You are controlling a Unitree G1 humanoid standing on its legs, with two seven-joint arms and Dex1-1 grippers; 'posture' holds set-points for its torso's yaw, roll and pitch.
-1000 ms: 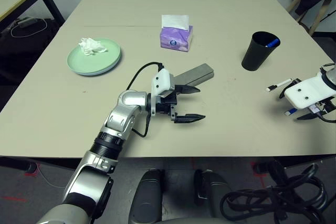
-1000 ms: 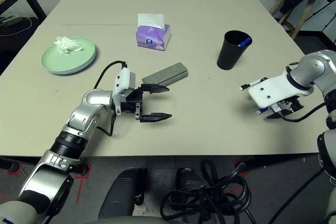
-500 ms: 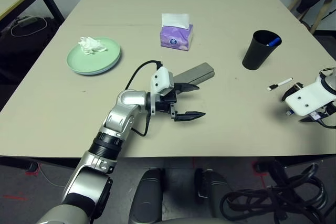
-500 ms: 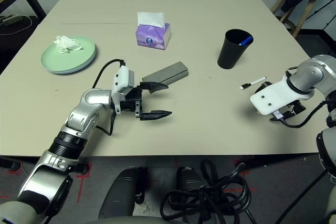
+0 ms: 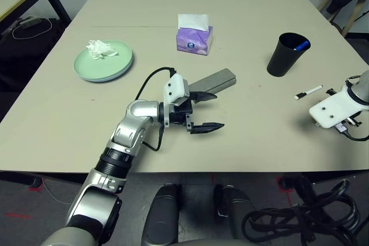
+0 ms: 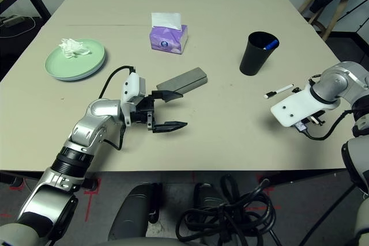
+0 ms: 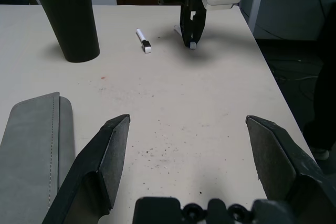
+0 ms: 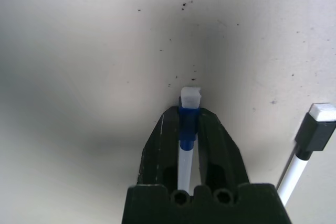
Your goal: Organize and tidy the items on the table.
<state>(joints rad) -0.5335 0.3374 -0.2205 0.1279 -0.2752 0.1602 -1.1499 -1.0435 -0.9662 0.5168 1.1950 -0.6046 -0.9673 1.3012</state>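
Pinching a blue pen (image 8: 188,124), the right gripper (image 8: 189,116) should next lift it to the cup (image 5: 286,55); left gripper (image 7: 184,145) gapes empty.

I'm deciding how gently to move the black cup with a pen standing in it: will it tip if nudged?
Probably, if pushed high: the black cup is tall and narrows toward its base. It looks like light plastic, so it may slide on the smooth table when pushed low. The blue-capped pen leaning at its rim could shift.

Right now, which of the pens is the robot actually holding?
The blue-and-white pen, pinched in the right gripper. The white pen with the black cap lies loose on the table; another stands in the black cup.
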